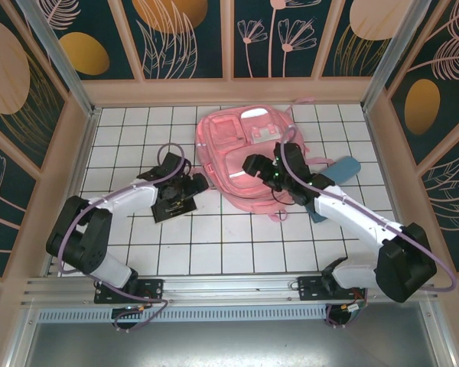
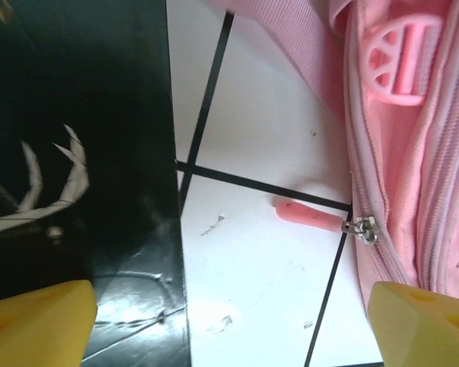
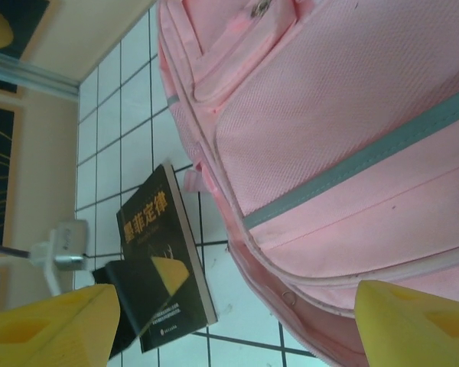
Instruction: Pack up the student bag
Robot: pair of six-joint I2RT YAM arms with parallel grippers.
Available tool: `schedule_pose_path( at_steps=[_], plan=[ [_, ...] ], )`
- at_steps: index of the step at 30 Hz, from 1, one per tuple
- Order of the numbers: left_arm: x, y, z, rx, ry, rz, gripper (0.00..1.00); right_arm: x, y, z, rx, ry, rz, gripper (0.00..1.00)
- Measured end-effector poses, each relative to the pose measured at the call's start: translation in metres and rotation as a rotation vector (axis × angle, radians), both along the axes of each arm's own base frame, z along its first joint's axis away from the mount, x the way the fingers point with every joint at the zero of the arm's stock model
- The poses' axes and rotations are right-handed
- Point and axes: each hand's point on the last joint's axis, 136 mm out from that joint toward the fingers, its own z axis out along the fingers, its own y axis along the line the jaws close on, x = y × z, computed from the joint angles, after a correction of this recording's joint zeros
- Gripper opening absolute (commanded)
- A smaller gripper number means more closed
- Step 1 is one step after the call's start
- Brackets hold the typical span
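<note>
The pink student bag [image 1: 245,149] lies flat mid-table, its grey strip [image 3: 367,157] facing up. A black book [image 1: 168,206] with gold lettering rests on the tiles just left of it. My left gripper [image 1: 190,188] hovers open across the gap between them. One yellow fingertip [image 2: 38,321] is over the book [image 2: 76,153]. The other is by the bag's zipped edge [image 2: 382,229], near a pink zip pull [image 2: 310,216]. My right gripper [image 1: 254,167] is open above the bag's middle, nothing between its fingers [image 3: 417,325].
A blue pencil case [image 1: 343,170] lies right of the bag, partly under my right arm. Wooden walls and metal posts enclose the white tiled table [image 1: 237,245]. Bare tiles lie along the near side.
</note>
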Motion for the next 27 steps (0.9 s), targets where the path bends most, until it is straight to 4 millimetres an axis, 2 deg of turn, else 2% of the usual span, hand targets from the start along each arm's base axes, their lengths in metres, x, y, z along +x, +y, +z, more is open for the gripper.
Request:
schedule_pose_path(
  at_steps=[3,6,10,14,17,20,23,27],
  plan=[
    [0.018,0.018,0.028,0.036,-0.067,0.033,0.94,-0.001,0.019,-0.009,-0.028,0.016,0.048,0.80],
    [0.036,0.053,0.046,0.052,-0.120,0.108,0.94,0.001,0.041,-0.019,-0.060,0.031,0.098,0.76],
    [0.042,0.109,0.043,0.092,-0.109,0.226,0.94,0.006,0.090,-0.037,-0.125,0.050,0.187,0.70],
    [0.033,0.141,0.031,0.115,-0.074,0.293,0.94,0.015,0.148,-0.055,-0.193,0.050,0.271,0.65],
    [0.022,0.155,0.022,0.116,-0.049,0.326,0.93,0.020,0.189,-0.070,-0.243,0.039,0.325,0.58],
    [0.013,0.163,0.014,0.111,-0.026,0.347,0.92,0.024,0.215,-0.086,-0.303,0.031,0.359,0.53],
    [0.009,0.163,0.008,0.098,-0.009,0.348,0.89,0.029,0.226,-0.102,-0.377,0.031,0.374,0.47],
    [0.008,0.159,0.007,0.076,-0.007,0.335,0.86,0.037,0.229,-0.117,-0.471,0.020,0.376,0.46]
  ],
)
